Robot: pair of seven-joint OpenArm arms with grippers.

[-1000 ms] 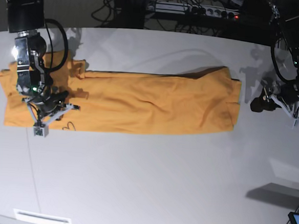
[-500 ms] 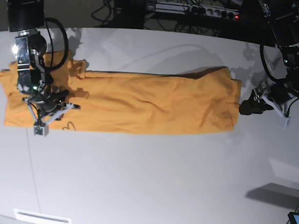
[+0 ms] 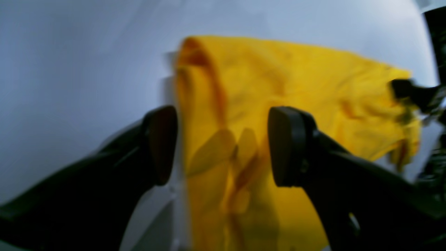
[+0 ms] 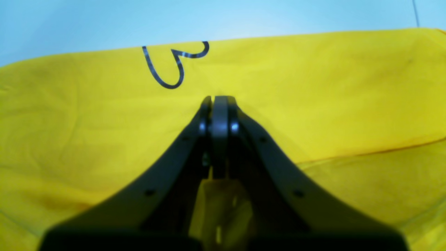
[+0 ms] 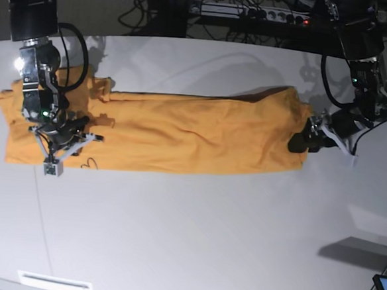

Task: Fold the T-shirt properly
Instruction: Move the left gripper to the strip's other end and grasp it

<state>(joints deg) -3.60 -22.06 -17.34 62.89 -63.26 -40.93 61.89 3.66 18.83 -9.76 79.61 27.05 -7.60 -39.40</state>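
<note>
Straddling the near end of the T-shirt (image 3: 278,104), the left gripper (image 3: 223,146) stands with its jaws spread wide in the left wrist view, one dark pad over the pale desk (image 3: 69,69) just beside the cloth's folded edge, the other over the yellow fabric. Nothing is clamped between the pads; whether they touch the cloth cannot be told through the blur. At the far end of the shirt a dark arm part shows.

From the right wrist view, the right gripper (image 4: 218,101) is fully closed, its two fingers pressed together with their tips low over the T-shirt (image 4: 313,87). Whether any fabric is pinched cannot be told. Just beyond the tips a thin black curved line is printed on the cloth, near the shirt's edge where the desk (image 4: 209,17) begins.

Seen from the base view, the T-shirt (image 5: 194,135) lies flat as a long folded band across the desk (image 5: 193,238). The right gripper (image 5: 52,165) sits over the shirt's end on this view's left, by its near edge. The left gripper (image 5: 307,141) is at the opposite end, its arm descending from behind. A power strip (image 5: 256,14) and cables lie beyond the desk, behind the shirt.
</note>
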